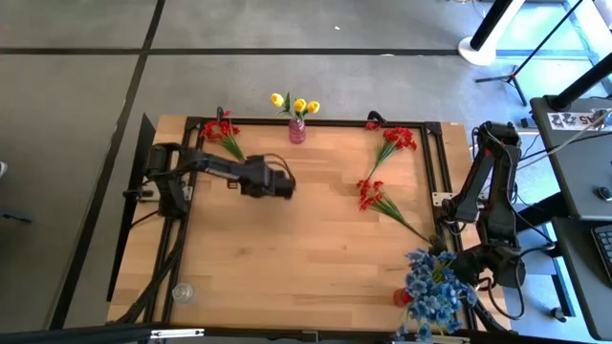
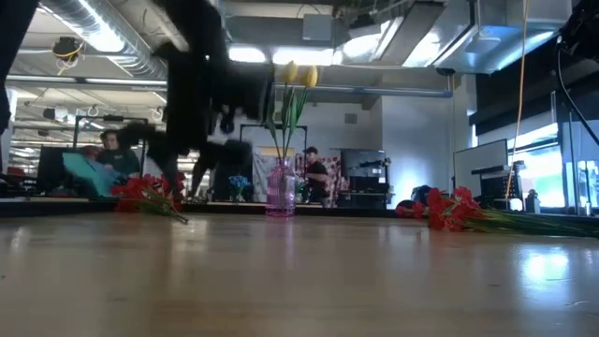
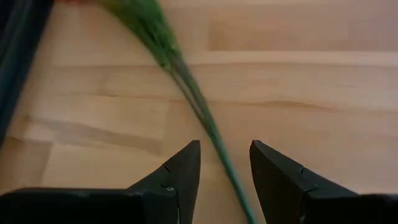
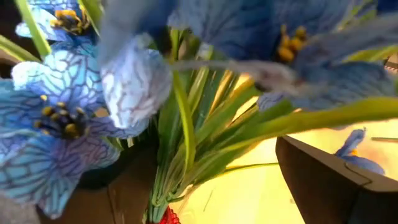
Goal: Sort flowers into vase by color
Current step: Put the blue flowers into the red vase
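Wooden tabletop [image 1: 287, 258] fills the high view, framed by a dark rail, with grey floor around it. At the far edge a pink vase [image 1: 297, 131] holds the yellow flowers [image 1: 295, 103]. One red flower spray [image 1: 222, 131] lies at the far left corner; two more red sprays [image 1: 387, 143] [image 1: 378, 199] lie on the right half. The blue flowers [image 1: 432, 287] stand bunched at the near right corner, in what seems to be a red vase [image 1: 403, 297], though little of it shows. The left gripper [image 1: 277, 183] hangs over the table's left-centre, its fingers [image 3: 180, 171] apart with a green stem [image 3: 205, 124] running between them, not clamped. The right gripper [image 4: 292, 186] sits just beside the blue bunch, its fingers spread and holding nothing.
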You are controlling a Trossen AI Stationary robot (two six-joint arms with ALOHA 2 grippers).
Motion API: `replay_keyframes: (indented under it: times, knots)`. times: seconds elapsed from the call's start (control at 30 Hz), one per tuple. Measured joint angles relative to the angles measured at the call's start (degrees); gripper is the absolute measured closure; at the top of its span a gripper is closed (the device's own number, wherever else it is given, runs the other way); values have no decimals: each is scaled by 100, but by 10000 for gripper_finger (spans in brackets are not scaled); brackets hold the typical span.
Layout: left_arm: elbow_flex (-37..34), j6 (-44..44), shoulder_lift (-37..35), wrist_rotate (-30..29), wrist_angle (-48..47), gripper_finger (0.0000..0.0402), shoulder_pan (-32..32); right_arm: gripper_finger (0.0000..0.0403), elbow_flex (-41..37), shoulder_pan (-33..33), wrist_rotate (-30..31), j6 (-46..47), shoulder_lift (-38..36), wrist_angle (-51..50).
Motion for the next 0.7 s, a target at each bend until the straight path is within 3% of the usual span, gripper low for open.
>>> replay_keyframes:
  times: [0.13, 0.33, 0.5, 0.7]
  knots:
    - [-496, 806, 0, 431, 864, 266, 953, 81, 0, 0, 161, 128, -2, -37]
    - [-454, 1350, 0, 484, 910, 266, 2234, 82, 4, 0, 404, 644, -4, -260]
    - [-347, 1510, -2, 52, 943, 266, 2536, 82, 4, 0, 555, 1027, -4, -444]
    - [-910, 1134, -4, 74, 1780, 266, 2850, 82, 4, 0, 633, 1047, -4, -487]
